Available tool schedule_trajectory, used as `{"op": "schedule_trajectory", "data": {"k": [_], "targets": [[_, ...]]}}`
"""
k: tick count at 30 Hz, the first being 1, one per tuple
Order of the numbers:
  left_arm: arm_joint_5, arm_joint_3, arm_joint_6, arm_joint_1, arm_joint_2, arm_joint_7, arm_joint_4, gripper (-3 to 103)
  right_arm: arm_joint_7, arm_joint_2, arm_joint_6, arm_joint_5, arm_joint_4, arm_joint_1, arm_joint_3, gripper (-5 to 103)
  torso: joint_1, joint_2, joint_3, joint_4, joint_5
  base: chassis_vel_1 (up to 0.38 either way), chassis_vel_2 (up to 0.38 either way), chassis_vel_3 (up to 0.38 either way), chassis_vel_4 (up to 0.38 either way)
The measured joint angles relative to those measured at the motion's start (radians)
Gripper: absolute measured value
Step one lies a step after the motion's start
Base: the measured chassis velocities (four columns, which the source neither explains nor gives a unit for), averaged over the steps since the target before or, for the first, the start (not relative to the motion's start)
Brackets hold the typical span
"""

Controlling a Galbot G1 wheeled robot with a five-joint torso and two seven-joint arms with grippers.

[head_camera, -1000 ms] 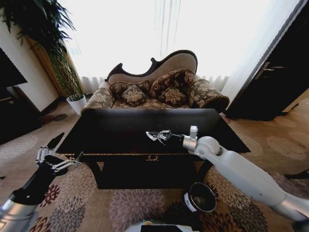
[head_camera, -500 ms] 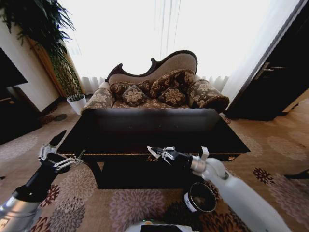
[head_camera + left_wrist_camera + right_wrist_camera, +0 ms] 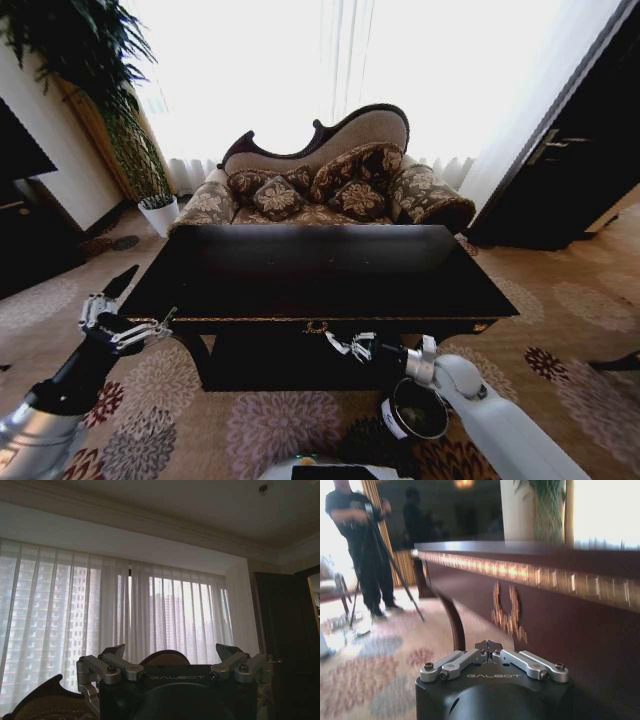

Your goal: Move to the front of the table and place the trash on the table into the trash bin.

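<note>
Right gripper (image 3: pixel 343 343) has dropped off the table (image 3: pixel 330 275) top, now below its front edge beside the gold ornament (image 3: pixel 506 611), fingers pinched together, nothing visibly held. Arm stretched low above the trash bin (image 3: pixel 414 409) on the carpet. Left gripper (image 3: pixel 122 318) hovers off the table's left corner, fingers spread apart.

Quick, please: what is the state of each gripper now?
Left gripper: open, holding nothing, beside the table's left corner.
Right gripper: shut, nothing visible between its fingers, below the table edge.
</note>
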Motion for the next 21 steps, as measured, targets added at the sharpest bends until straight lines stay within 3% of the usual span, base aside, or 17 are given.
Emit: {"op": "schedule_trajectory", "data": {"k": [3, 7, 14, 20, 21], "targets": [[0.0, 0.001, 0.0, 0.001, 0.0, 0.0, 0.0, 100, -0.007, 0.012, 0.042, -0.068, -0.103, -0.002, -0.015, 0, 0.0, 0.0, 0.0, 0.0, 0.0, 0.0, 0.0, 0.0, 0.0], [0.001, 0.001, 0.0, 0.005, 0.0, 0.0, 0.0, 100, 0.021, 0.02, 0.046, -0.112, -0.182, 0.013, -0.038, 0, 0.0, 0.0, 0.0, 0.0, 0.0, 0.0, 0.0, 0.0, 0.0], [0.004, -0.002, 0.0, 0.016, 0.0, -0.002, 0.0, 100, 0.118, 0.032, -0.016, -0.163, -0.261, 0.052, -0.071, 0, 0.0, 0.0, 0.0, 0.0002, -0.0001, 0.0, 0.0, 0.0, 0.0], [0.003, -0.009, 0.0, 0.02, 0.002, -0.003, 0.0, 100, 0.298, 0.045, -0.118, -0.259, -0.368, 0.102, -0.111, 0, 0.0, 0.0, 0.0, 0.0001, 0.0, 0.0, 0.0, 0.0, 0.0], [0.003, -0.009, 0.0, 0.02, 0.002, -0.003, 0.0, 100, 0.298, 0.045, -0.118, -0.259, -0.368, 0.102, -0.111, 0, 0.0, 0.0, 0.0, 0.0001, 0.0, 0.0, 0.0, 0.0, 0.0]]}}
